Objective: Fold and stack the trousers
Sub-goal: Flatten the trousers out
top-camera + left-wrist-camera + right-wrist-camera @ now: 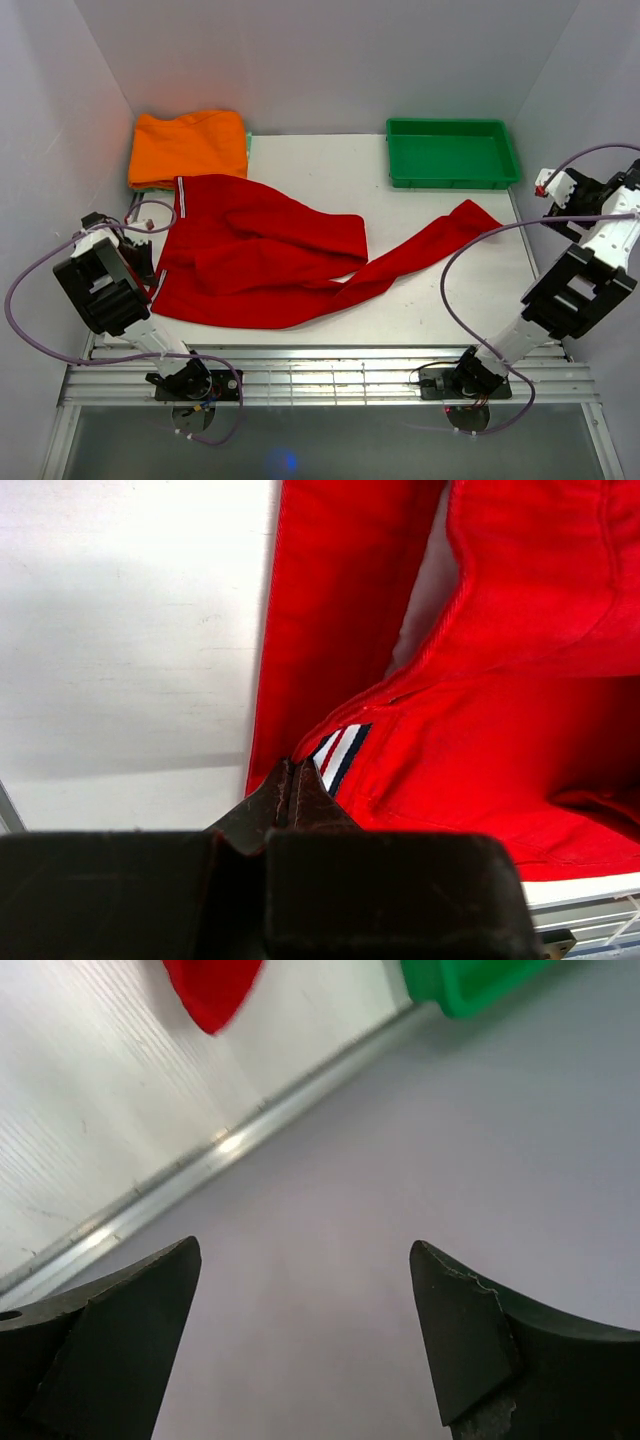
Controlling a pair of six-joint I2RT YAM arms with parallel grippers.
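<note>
landmark: green tray, at the far right of the white bench.

red trousers: unfolded, spread flat on the bench to the left of the tray and nearer the arm bases. the waistband is the end furthest from the tray. one leg lies doubled across the body of the garment. the other leg runs out towards the tray, and its end stops just short of the tray's near right corner. in the right wrist view this leg tip shows at the top, with a corner of the tray to its right.

orange folded cloth: well to the left of the tray, level with it at the far edge of the bench. its near edge touches or slightly overlaps the waistband corner.

left tool: on the side of the trousers opposite the tray, at the waistband. in the left wrist view the fingertips are pressed together, pinching the waistband edge right beside a strip of striped tape. the cloth rises in a fold to the tips.

right tool: just right of the tray and slightly nearer, over the bench rim by the side wall. fingers spread wide, nothing between them.
</note>
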